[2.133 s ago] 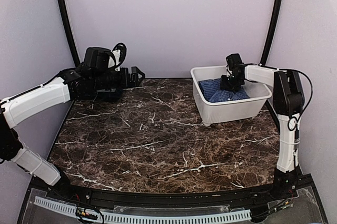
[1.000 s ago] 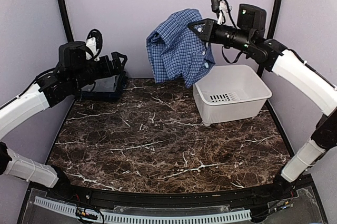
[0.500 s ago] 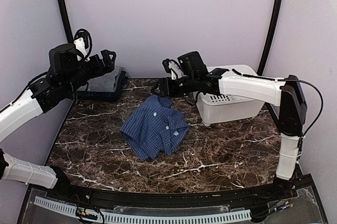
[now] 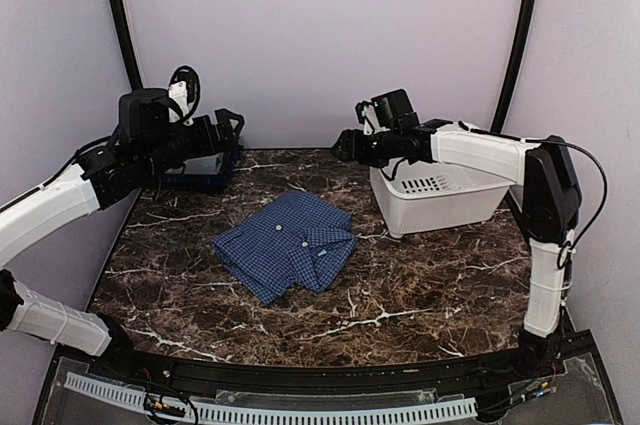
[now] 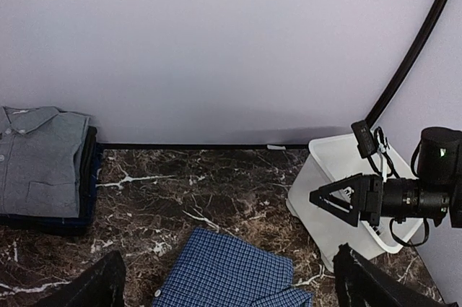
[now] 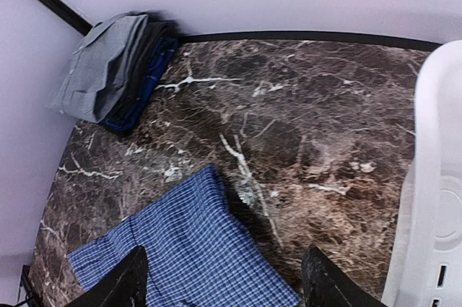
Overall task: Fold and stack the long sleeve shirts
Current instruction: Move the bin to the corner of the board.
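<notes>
change: blue shirt [image 4: 285,245] is out of the tub [image 4: 440,207] now, dumped crumpled mid tabletop [image 4: 430,285] | right fingers [image 6: 133,282] let go, wide, empty | left fingers [image 5: 101,289] wide, far left near folded grey shirt [image 5: 40,159] | next: folding, I'd guess

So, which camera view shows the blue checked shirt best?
The top external view: the whole blue checked shirt lies in frame. Both wrist views show only part of it, cut off at the bottom edge.
</notes>
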`<action>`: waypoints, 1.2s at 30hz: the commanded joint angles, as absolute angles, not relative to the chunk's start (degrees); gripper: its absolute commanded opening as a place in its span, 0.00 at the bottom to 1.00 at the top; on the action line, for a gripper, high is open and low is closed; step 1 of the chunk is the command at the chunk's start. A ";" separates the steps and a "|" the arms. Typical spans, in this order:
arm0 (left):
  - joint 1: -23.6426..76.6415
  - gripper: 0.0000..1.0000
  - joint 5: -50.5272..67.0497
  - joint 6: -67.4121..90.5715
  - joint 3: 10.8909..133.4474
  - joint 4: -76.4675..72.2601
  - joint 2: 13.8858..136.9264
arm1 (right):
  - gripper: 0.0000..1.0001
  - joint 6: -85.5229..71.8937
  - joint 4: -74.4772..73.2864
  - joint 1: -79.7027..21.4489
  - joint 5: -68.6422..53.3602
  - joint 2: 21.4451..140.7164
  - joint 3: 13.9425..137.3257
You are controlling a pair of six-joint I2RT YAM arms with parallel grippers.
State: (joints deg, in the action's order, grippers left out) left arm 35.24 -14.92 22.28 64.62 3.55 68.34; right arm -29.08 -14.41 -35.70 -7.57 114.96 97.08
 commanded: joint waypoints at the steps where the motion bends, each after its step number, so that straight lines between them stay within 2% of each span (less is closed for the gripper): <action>1: 35.01 0.99 -4.84 22.42 64.03 7.44 71.75 | 0.70 -29.47 -16.09 -33.14 -2.95 115.14 94.52; 7: 37.03 0.99 3.12 22.07 63.05 12.19 76.54 | 0.70 -29.04 -16.93 -29.65 1.25 113.72 91.41; 15: 43.04 0.97 4.65 20.79 60.21 17.42 80.87 | 0.71 -27.92 -15.86 -24.35 2.89 114.25 91.32; 26: 47.46 0.96 5.85 19.29 58.07 21.76 83.02 | 0.72 -24.43 -18.62 -18.56 1.11 123.44 103.50; 31: 49.95 0.96 4.54 17.70 57.69 23.49 84.18 | 0.75 -21.55 -19.48 -19.20 -4.87 123.75 107.93; 36: 52.32 0.95 -0.18 18.80 58.18 24.65 87.91 | 0.76 -18.31 -21.24 -23.71 -2.99 120.48 108.72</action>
